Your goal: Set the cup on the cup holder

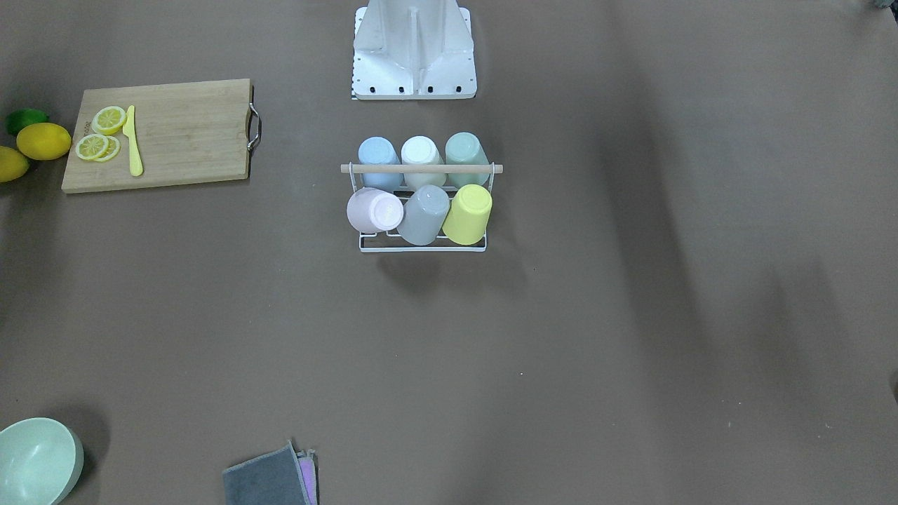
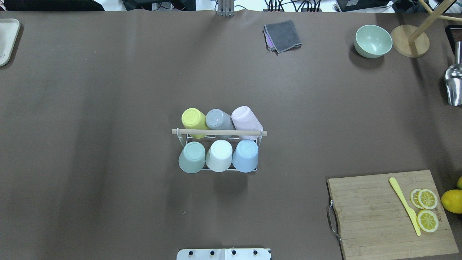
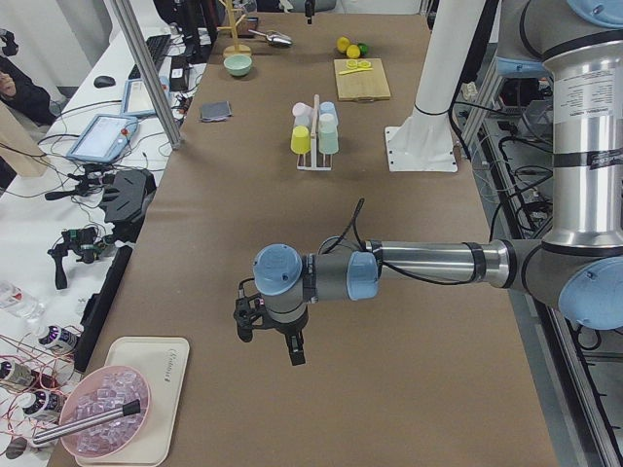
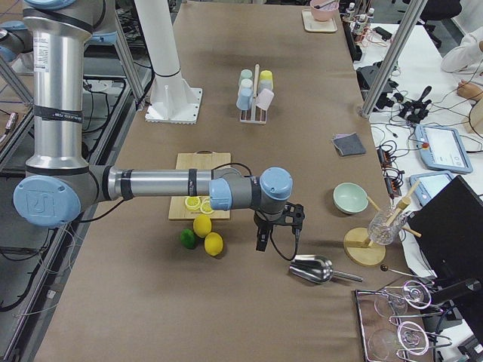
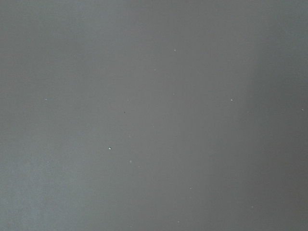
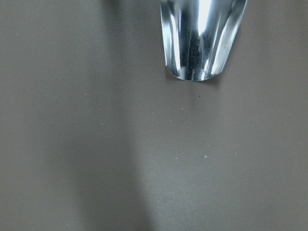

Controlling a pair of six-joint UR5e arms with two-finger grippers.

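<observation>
The cup holder [image 2: 219, 132], a white wire rack with a wooden rod across its top, stands mid-table and also shows in the front view [image 1: 421, 168]. Several cups sit upside down on its prongs: yellow [image 2: 193, 121], grey [image 2: 218, 120] and pink [image 2: 246, 119] in the far row, green [image 2: 192, 156], white [image 2: 220, 155] and blue [image 2: 245, 155] in the near row. My left gripper [image 3: 271, 345] hangs over bare table far to the left of the rack. My right gripper [image 4: 278, 235] hangs far to the right, near a metal scoop [image 4: 313, 269]. Both are wide open.
A wooden cutting board [image 2: 386, 213] with lemon slices [image 2: 427, 209] and a yellow knife [image 2: 406, 206] lies near right. Lemons [image 1: 42, 140], a green bowl [image 2: 373, 40], a grey cloth [image 2: 283, 35], a wooden stand [image 2: 409, 40] and a tray [image 2: 7, 39] ring the table.
</observation>
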